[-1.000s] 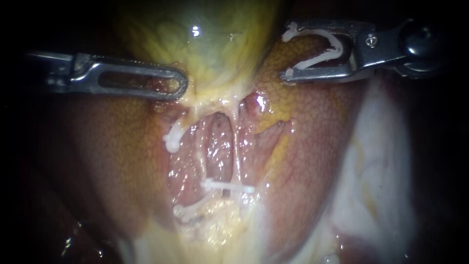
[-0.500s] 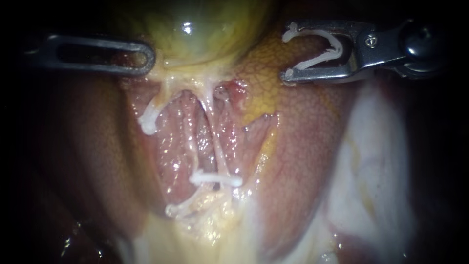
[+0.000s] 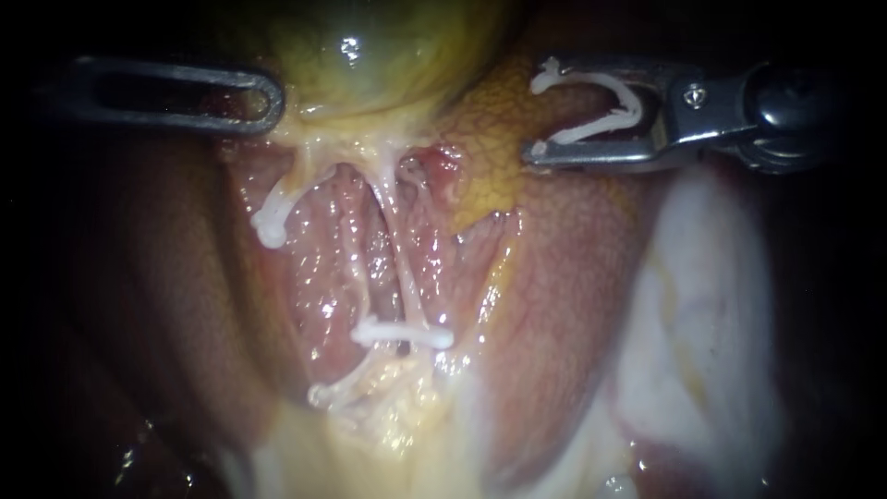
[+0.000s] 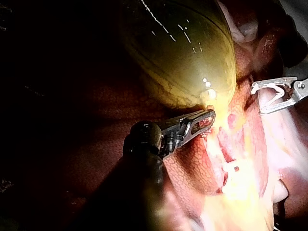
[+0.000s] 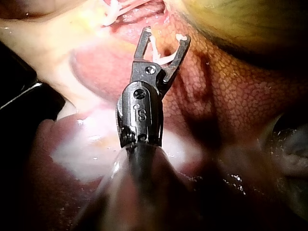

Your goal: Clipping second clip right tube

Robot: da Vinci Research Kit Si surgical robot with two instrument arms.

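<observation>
In the endoscope view two pale tubes run down the opened bed: the left tube (image 3: 354,263) and the right tube (image 3: 405,277). A white clip (image 3: 403,334) lies across their lower part. My right instrument (image 3: 539,109) hangs above and right of them, over the liver, its jaws set wide and holding an open white clip (image 3: 610,102); the right wrist view shows that instrument (image 5: 166,34) the same. My left instrument (image 3: 268,102) grips tissue at the lower edge of the green-yellow gallbladder (image 3: 388,55) and holds it stretched toward the upper left, as the left wrist view of it (image 4: 207,118) confirms.
Two more white clips show, one on a strand at the left (image 3: 272,225) and one lower down (image 3: 323,395). Liver (image 3: 573,268) flanks the bed on both sides. Pale white tissue (image 3: 702,305) lies to the right.
My left instrument has drawn the gallbladder's edge up and to the left, stretching the tubes longer. My right instrument has tilted slightly and dropped a little toward the tissue.
</observation>
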